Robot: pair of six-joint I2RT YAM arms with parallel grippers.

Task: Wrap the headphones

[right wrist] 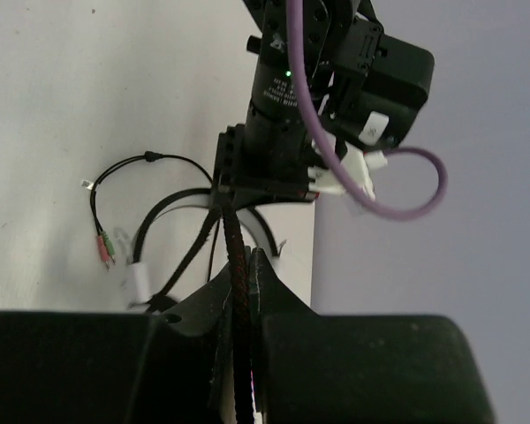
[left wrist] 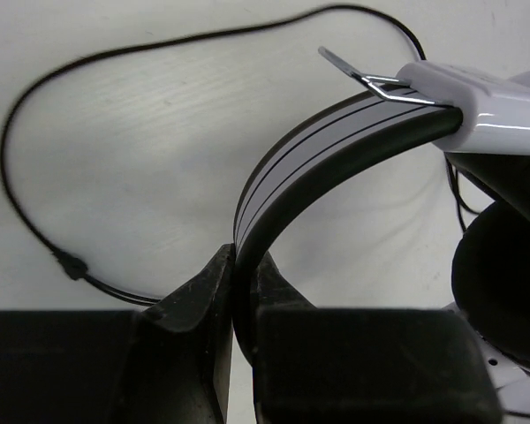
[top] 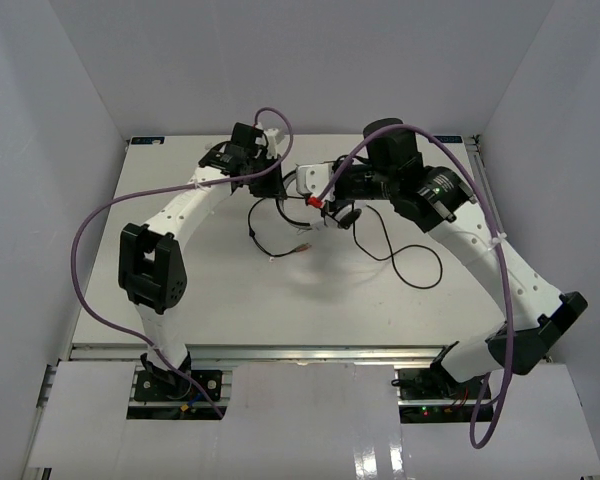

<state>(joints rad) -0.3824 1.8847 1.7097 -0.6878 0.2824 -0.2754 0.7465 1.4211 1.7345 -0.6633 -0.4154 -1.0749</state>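
A matte white table [top: 230,300], boxed in by plain pale walls [top: 40,150], carries two jointed white-and-black robot arms that bend in from either side and meet near its far edge. The left arm [top: 195,205] and the right arm [top: 480,240] each trail a thick, smooth purple cable [top: 90,220] that loops wide of the joints.

Between the arms, at the middle of the far part of the table, are the headphones [top: 308,180], held from both sides. The left gripper [left wrist: 236,296] is clamped on the headband [left wrist: 309,150], a flat curved band with a glossy pale outer face ruled by thin dark lines and a black underside. The band arcs up from the blunt black fingers [left wrist: 194,305] into a smooth white plastic housing [left wrist: 477,106]. Below that housing a soft, rounded black ear pad [left wrist: 503,283] fills the right edge of the left wrist view.

The right gripper [right wrist: 240,291] is pinched on a dark, rough strip flecked with reddish brown that runs up to the left gripper; it looks like the headphones' cord, though which part cannot be told for sure.

The rest of the thin black cord [top: 410,270] lies slack on the table in loose, uneven loops, with a small bead-like junction [left wrist: 71,265] along one strand. A narrow bent metal strip [left wrist: 371,79] juts from the housing. The cord ends in two tiny plugs [right wrist: 106,247], one pink and one green, lying flat on the table.
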